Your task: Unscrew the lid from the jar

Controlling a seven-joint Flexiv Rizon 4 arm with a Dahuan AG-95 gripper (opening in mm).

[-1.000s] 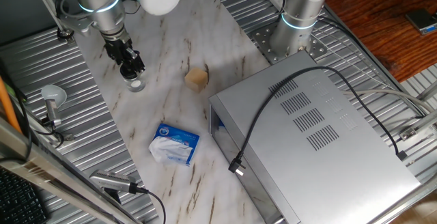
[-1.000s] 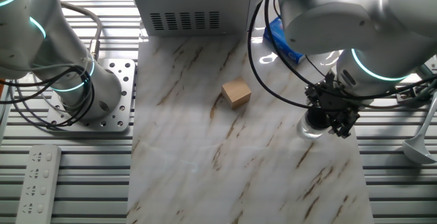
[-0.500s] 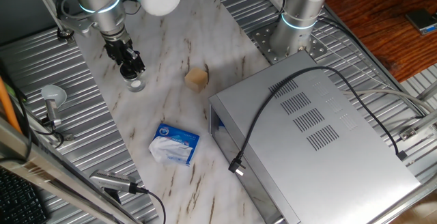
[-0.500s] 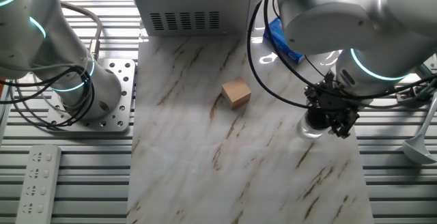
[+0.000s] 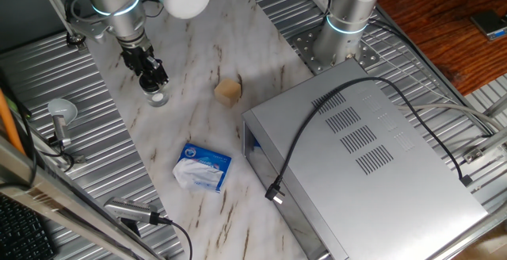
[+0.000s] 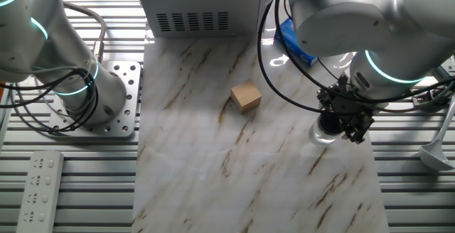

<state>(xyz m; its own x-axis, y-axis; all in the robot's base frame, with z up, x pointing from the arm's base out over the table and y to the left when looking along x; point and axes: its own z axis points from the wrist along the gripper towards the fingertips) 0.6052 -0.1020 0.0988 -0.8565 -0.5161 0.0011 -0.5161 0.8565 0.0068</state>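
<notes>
One fixed view shows the marble table (image 5: 238, 157), then the gripper (image 5: 154, 80) pinching the lid (image 6: 340, 119) atop the jar (image 5: 158, 97) near the table's edge. Unbraced, the small jar could spin with the lid or tip.

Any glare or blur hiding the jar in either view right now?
One fixed view: sharp, even light; the jar is tiny, mostly under the gripper. The other fixed view: sharp too, glare streaks on the marble top; the gripper covers the lid, glass shows below.
</notes>
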